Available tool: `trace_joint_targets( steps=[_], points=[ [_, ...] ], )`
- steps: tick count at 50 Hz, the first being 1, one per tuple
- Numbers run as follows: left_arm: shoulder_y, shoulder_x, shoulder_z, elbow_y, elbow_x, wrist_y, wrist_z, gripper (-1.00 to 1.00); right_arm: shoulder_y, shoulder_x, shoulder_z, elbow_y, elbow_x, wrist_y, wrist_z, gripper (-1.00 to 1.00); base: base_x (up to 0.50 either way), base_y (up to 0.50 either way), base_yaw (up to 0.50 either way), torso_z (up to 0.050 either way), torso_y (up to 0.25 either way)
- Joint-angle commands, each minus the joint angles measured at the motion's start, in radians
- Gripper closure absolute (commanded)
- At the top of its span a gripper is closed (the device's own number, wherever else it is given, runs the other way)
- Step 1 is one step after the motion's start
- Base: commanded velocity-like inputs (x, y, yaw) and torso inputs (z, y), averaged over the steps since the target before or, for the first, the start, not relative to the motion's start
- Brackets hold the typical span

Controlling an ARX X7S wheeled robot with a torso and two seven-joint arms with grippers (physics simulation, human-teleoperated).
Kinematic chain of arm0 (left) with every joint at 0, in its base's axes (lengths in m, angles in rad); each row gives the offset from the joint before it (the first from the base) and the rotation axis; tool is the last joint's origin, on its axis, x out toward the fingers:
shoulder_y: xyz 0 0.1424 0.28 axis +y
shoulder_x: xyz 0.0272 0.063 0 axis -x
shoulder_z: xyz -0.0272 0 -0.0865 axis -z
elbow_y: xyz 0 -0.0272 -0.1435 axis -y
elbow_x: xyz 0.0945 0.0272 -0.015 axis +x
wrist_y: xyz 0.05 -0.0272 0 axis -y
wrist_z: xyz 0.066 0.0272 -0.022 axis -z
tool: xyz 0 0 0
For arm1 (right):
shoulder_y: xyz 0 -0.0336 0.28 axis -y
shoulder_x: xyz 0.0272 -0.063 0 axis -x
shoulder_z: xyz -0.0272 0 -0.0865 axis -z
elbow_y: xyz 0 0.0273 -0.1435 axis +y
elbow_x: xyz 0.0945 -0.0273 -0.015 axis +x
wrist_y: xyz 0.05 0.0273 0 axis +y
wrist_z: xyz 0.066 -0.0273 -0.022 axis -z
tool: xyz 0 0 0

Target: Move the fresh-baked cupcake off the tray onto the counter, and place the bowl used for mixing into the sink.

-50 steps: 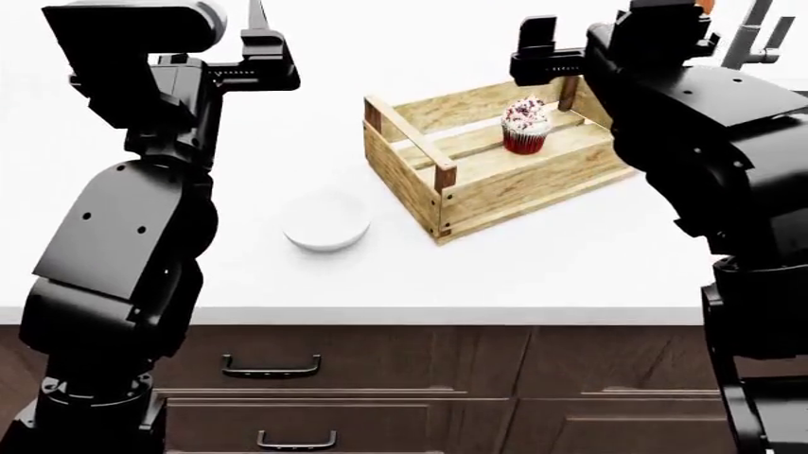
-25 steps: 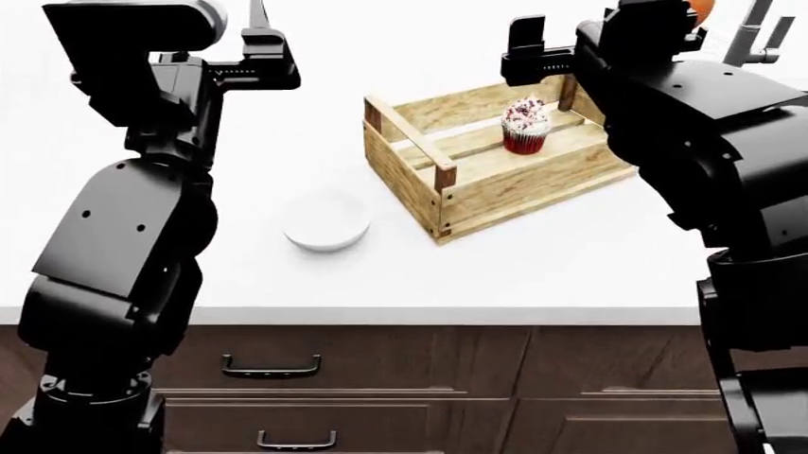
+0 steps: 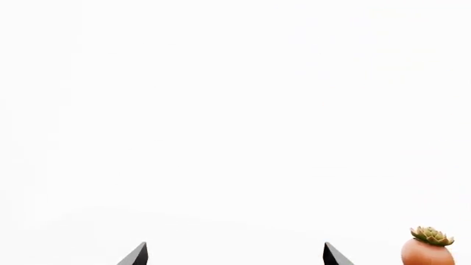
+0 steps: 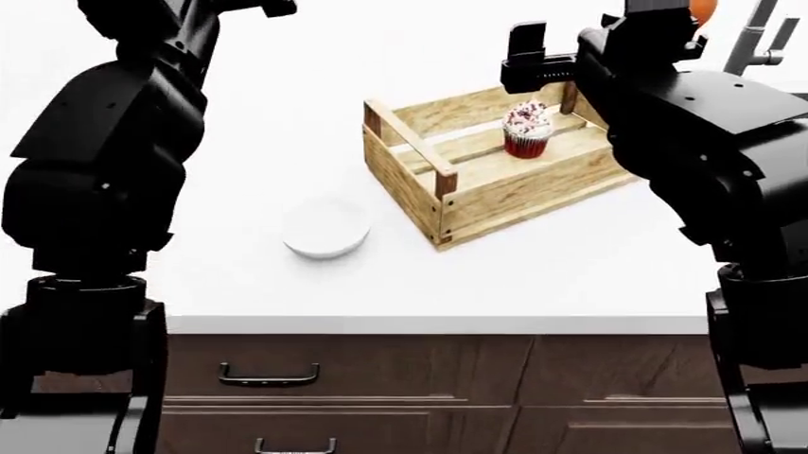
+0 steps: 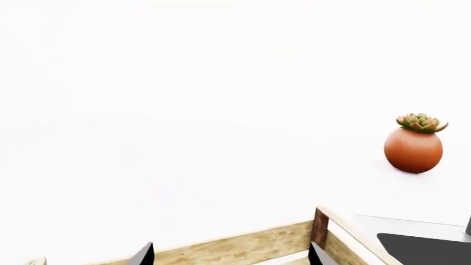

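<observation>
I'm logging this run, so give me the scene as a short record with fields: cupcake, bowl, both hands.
cupcake: upright inside the tray
bowl: on the counter, left of the tray, not in a sink
left hand: open, holding nothing
right hand: open, empty, above the tray's far rail
other: potted succulent on the counter

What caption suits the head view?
Robot's right hand hovers above the cupcake in the tray; bowl waits nearby.
</observation>
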Motion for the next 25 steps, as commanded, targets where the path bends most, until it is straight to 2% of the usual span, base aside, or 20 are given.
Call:
trace_joint_targets(
  steps=[1,8,10,25],
  points=[
    [-0.042,0.012,-0.002,-0.058,-0.012,0.015,0.023,-1.0,-0.003,-0.006,-0.008,0.036,-0.011,-0.035,-0.025,-1.0,0.12,0.0,0.0,0.0,0.0],
    [-0.05,0.016,0.004,-0.064,-0.01,0.022,0.024,-1.0,0.001,-0.016,-0.016,0.093,-0.031,-0.078,-0.05,-1.0,0.13,0.0,0.0,0.0,0.0],
    [-0.056,0.018,0.005,-0.075,-0.008,0.029,0.027,-1.0,-0.011,-0.004,-0.006,0.039,-0.01,-0.043,-0.025,-1.0,0.13,0.0,0.0,0.0,0.0],
    [-0.05,0.02,0.01,-0.076,-0.014,0.05,0.036,-1.0,-0.008,-0.01,-0.01,0.062,-0.017,-0.059,-0.03,-1.0,0.13,0.0,0.0,0.0,0.0]
  ],
)
